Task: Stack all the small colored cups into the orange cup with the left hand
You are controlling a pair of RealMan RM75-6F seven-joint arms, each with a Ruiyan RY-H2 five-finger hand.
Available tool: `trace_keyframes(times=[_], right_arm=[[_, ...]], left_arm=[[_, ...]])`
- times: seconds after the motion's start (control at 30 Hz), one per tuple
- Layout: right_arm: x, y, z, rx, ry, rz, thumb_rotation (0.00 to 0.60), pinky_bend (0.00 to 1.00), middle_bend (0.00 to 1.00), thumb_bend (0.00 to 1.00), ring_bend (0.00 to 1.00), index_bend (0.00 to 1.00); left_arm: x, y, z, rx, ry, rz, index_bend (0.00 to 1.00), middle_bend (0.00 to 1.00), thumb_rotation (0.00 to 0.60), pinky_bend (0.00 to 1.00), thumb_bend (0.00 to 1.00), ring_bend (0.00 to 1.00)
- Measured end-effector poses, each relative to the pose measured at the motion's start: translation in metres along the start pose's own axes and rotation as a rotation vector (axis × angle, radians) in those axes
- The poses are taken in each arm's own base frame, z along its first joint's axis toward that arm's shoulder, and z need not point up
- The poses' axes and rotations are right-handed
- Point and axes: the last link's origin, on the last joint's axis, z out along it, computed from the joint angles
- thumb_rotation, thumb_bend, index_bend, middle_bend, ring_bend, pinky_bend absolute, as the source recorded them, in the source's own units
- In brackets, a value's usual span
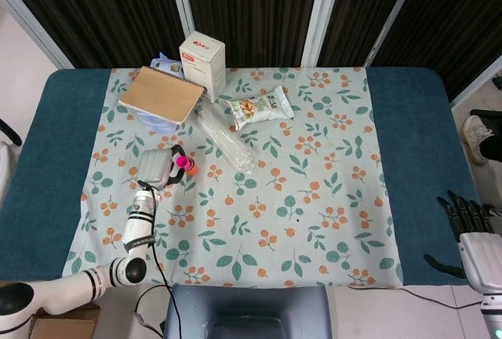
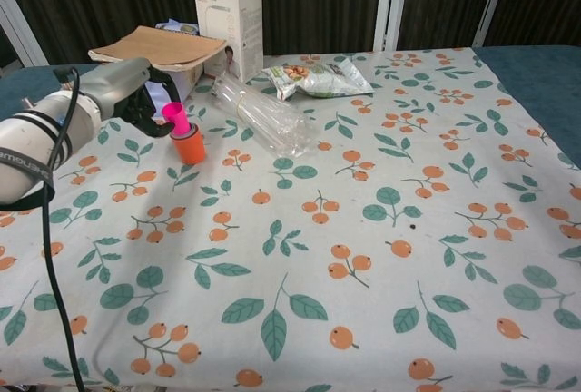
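Note:
The orange cup (image 2: 190, 147) stands on the patterned cloth at the left, with a blue cup's rim just showing inside it. A pink cup (image 2: 175, 117) sits in the top of the stack, leaning left. My left hand (image 2: 113, 91) reaches in from the left, and its dark fingertips (image 2: 151, 112) grip the pink cup. In the head view the pink cup (image 1: 183, 163) shows at the tip of my left hand (image 1: 157, 166), with the orange cup (image 1: 191, 171) just beyond. My right hand (image 1: 471, 233) hangs off the table's right edge, fingers spread, holding nothing.
A clear plastic packet (image 2: 263, 120) lies just right of the cups. Behind them are a brown notebook (image 2: 159, 47) on a blue item, a white box (image 2: 227, 11) and a snack packet (image 2: 318, 77). The cloth (image 2: 363, 256) covers the table.

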Motion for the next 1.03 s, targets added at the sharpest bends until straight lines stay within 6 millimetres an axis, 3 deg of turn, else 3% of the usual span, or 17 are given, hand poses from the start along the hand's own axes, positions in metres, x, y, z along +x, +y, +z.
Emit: trace_keyframes(times=[0.17, 0.33, 0.4, 0.47, 0.53, 0.6, 0.67, 0.9, 1.03], right_arm=[[0.001, 0.000, -0.001, 0.001, 0.002, 0.001, 0.600, 0.00, 0.00, 0.20, 0.00, 0.00], [0.001, 0.001, 0.000, -0.001, 0.003, 0.000, 0.600, 0.00, 0.00, 0.20, 0.00, 0.00], [0.000, 0.001, -0.001, 0.000, 0.000, -0.001, 0.600, 0.00, 0.00, 0.20, 0.00, 0.00], [0.000, 0.001, -0.001, 0.000, -0.002, -0.002, 0.600, 0.00, 0.00, 0.20, 0.00, 0.00], [0.000, 0.001, -0.001, -0.001, -0.002, -0.005, 0.600, 0.00, 0.00, 0.20, 0.00, 0.00], [-0.001, 0.000, -0.001, 0.002, -0.006, -0.010, 0.600, 0.00, 0.00, 0.20, 0.00, 0.00], [-0.003, -0.001, -0.001, 0.005, -0.012, -0.016, 0.600, 0.00, 0.00, 0.20, 0.00, 0.00], [-0.010, -0.009, 0.000, 0.025, -0.025, -0.039, 0.600, 0.00, 0.00, 0.20, 0.00, 0.00], [-0.014, -0.014, -0.001, 0.045, -0.033, -0.047, 0.600, 0.00, 0.00, 0.20, 0.00, 0.00]], left_arm=[[-0.005, -0.001, -0.001, 0.008, -0.028, 0.012, 0.04, 1.00, 0.600, 1.00, 0.37, 1.00], [-0.001, 0.002, -0.006, -0.015, -0.022, -0.004, 0.00, 1.00, 0.600, 1.00, 0.36, 1.00], [0.003, 0.002, -0.011, -0.040, -0.012, -0.008, 0.00, 0.90, 0.600, 1.00, 0.36, 0.96], [0.008, 0.001, -0.020, -0.071, -0.005, -0.014, 0.00, 0.56, 0.600, 0.82, 0.36, 0.66], [0.014, -0.003, -0.036, -0.116, -0.006, -0.022, 0.00, 0.18, 0.600, 0.43, 0.37, 0.21], [0.022, -0.014, -0.059, -0.165, -0.009, -0.019, 0.00, 0.08, 0.600, 0.24, 0.38, 0.08], [0.027, -0.028, -0.084, -0.202, -0.013, -0.005, 0.00, 0.02, 0.600, 0.14, 0.38, 0.01], [0.038, -0.109, -0.204, -0.241, 0.035, 0.081, 0.00, 0.00, 0.600, 0.07, 0.38, 0.00], [0.051, -0.138, -0.250, -0.205, 0.120, 0.060, 0.00, 0.00, 0.600, 0.06, 0.38, 0.00]])
